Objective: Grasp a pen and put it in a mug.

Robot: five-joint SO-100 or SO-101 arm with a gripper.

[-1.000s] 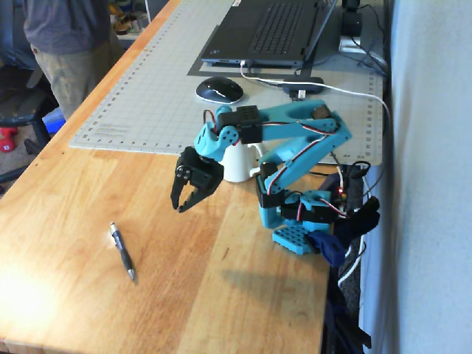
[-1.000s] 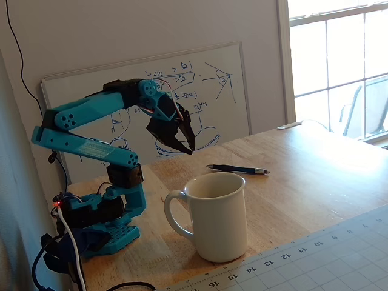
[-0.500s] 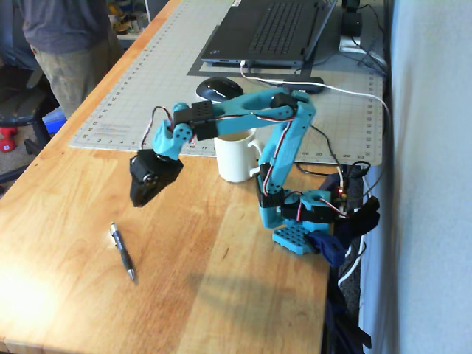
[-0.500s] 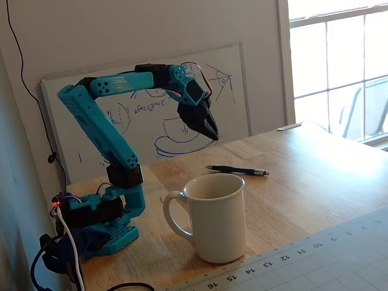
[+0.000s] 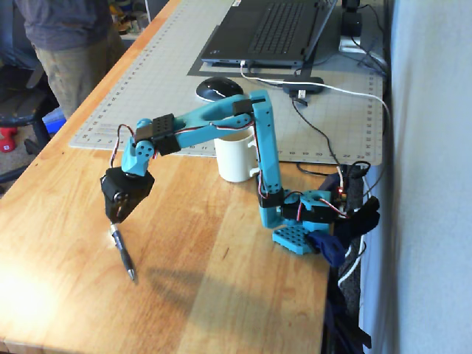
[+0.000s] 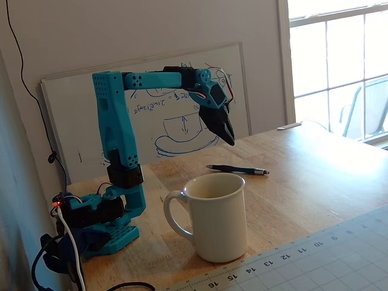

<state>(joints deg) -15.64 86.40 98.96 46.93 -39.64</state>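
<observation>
Nearest the front edge of the wooden table [image 5: 221, 295], in a fixed view, the pen [image 5: 122, 254] lies flat on the bare wood, its tip pointing toward that edge. Right above its far end hangs the gripper [image 5: 115, 215], aimed down, black fingers drawn to a point; whether they touch the pen I cannot tell from here. In the other fixed view the gripper [image 6: 229, 138] shows as a dark closed beak, pressed together and holding nothing, hanging clear above the tabletop [image 6: 315, 176], with the pen [image 6: 237, 170] lying on the wood beyond and below it.

A bit further in, the teal arm [image 5: 267, 158] rises from its base [image 5: 295, 237], which sits by the right edge of the table as that view shows it, and bends over toward the pen. Behind the upright sits the mug [image 5: 235, 159], white, upright, on the wood just at the edge of the grey cutting mat [image 5: 147, 88]. In the other fixed view the mug [image 6: 215, 218] stands open and empty, handle turned toward the arm's base, well apart from the pen.

Further back on the mat lie a computer mouse [image 5: 218, 88] and then a laptop [image 5: 273, 33] toward the far edge.
</observation>
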